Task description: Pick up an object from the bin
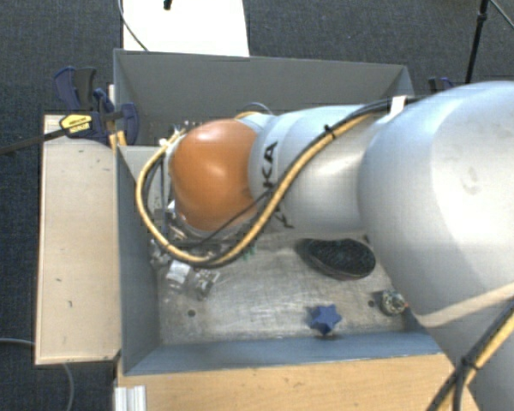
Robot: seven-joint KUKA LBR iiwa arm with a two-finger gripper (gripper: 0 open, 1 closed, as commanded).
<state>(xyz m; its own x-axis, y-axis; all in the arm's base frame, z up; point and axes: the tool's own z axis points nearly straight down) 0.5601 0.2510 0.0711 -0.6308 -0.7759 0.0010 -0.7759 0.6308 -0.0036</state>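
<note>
My gripper is low in the bin's left part, close to the left wall, and the orange dome above hides most of it. Small silvery metal parts show at its lower end just above the floor; I cannot tell whether they belong to it or are a loose thing. A black oval object lies on the floor to its right, partly under the arm. A small blue star-shaped piece lies near the front wall, well right of the gripper.
A small round metal-and-green thing sits at the front right, beside the arm. The arm covers the bin's right and back parts. Bare grey floor stretches between the gripper and the blue piece.
</note>
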